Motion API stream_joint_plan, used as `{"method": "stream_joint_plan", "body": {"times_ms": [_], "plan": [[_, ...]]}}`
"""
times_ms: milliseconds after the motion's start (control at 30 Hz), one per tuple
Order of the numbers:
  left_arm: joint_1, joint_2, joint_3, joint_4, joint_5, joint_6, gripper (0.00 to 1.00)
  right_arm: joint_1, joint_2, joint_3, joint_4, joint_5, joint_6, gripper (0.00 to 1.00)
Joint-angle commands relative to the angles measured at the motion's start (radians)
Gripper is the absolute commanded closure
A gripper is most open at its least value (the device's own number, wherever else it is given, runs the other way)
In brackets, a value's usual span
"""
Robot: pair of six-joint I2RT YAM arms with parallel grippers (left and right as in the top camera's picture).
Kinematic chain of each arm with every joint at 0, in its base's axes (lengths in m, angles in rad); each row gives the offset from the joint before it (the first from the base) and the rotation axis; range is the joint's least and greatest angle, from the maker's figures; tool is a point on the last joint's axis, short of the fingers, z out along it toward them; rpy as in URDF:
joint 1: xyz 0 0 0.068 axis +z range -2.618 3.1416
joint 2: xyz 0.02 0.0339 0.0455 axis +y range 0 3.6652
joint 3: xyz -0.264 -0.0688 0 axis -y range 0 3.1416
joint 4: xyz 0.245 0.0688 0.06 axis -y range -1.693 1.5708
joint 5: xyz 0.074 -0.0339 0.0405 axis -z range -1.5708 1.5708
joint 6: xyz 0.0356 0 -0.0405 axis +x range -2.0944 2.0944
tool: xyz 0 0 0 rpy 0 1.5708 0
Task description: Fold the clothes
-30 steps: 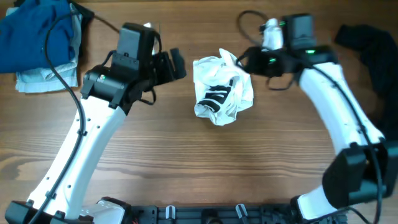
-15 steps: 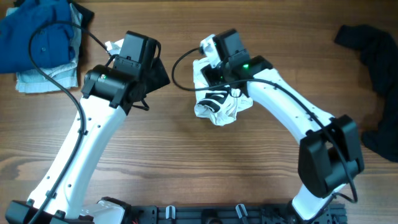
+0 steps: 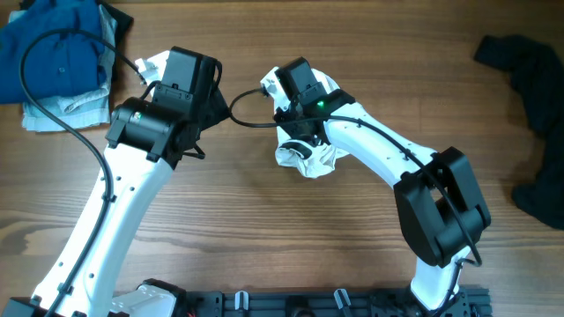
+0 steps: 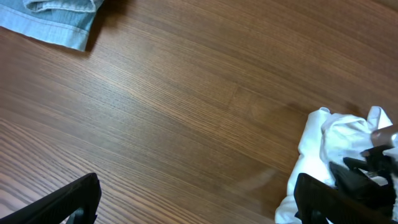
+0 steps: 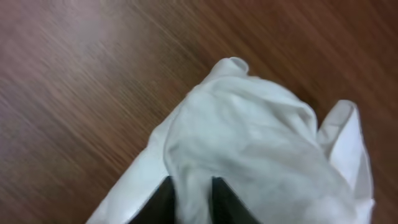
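Now my right arm has swung in over the crumpled white garment (image 5: 249,130) mid-bench (image 3: 264,238), and its jaws are still closing above it. My left jaws hang wide apart just beside it. I judge that spreading it out can start, while the blue pile (image 3: 48,48) and dark garment (image 3: 529,92) wait farther out.

white garment (image 3: 308,163): partly under right arm (image 3: 370,143) | dark garment (image 3: 533,88): cut by right edge

Left fingers (image 4: 68,202) spread wide; right fingers (image 5: 163,200) pinched nearly together.
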Motion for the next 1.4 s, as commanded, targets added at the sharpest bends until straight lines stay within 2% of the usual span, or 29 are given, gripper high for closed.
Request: {"method": "stream_joint_plan", "body": {"times_ms": [0,133,300,467,500,567,600,700,767,867,967,1033,1200,1367], "plan": [[0.015,-0.02,0.0,0.002,-0.009,-0.013,0.0,0.001,0.027,-0.005,0.024,0.076,0.04,0.96],[0.022,-0.019,0.0,0.0,-0.01,-0.012,0.0,-0.031,0.003,0.005,0.042,0.083,0.081,0.96],[0.023,-0.018,0.0,0.001,-0.033,-0.01,0.0,-0.163,-0.03,0.101,0.044,0.072,0.131,0.96],[0.023,-0.018,0.0,0.0,-0.036,-0.01,0.0,-0.335,-0.013,0.106,0.112,-0.121,0.174,0.96],[0.023,-0.018,0.0,0.0,-0.036,-0.01,0.0,-0.352,-0.01,0.106,0.113,-0.141,0.189,0.88],[0.023,-0.018,0.0,0.0,-0.036,-0.01,0.0,-0.381,-0.006,0.106,0.094,-0.197,0.196,0.42],[0.023,-0.018,0.0,0.0,-0.036,-0.01,0.0,-0.389,-0.006,0.106,0.082,-0.217,0.204,0.29],[0.023,-0.018,0.0,0.0,-0.04,-0.009,0.0,-0.396,-0.049,0.115,-0.013,-0.3,0.262,0.22],[0.023,-0.018,0.0,0.0,-0.052,-0.009,0.0,-0.396,-0.105,0.121,-0.104,-0.361,0.328,0.22],[0.023,-0.018,0.0,0.0,-0.079,-0.009,0.0,-0.388,-0.2,0.121,-0.336,-0.429,0.389,0.29],[0.024,-0.018,0.0,0.0,-0.1,-0.009,0.0,-0.346,-0.221,0.108,-0.558,-0.428,0.397,0.41],[0.035,-0.018,0.0,0.0,-0.1,-0.009,0.0,-0.298,-0.221,0.056,-0.616,-0.428,0.399,0.48],[0.072,-0.018,0.0,0.0,-0.099,-0.009,0.0,-0.188,-0.221,-0.116,-0.536,-0.337,0.495,0.51],[0.075,-0.018,0.0,0.002,-0.099,-0.009,0.0,-0.129,-0.22,-0.263,-0.354,-0.333,0.372,0.52]]}}
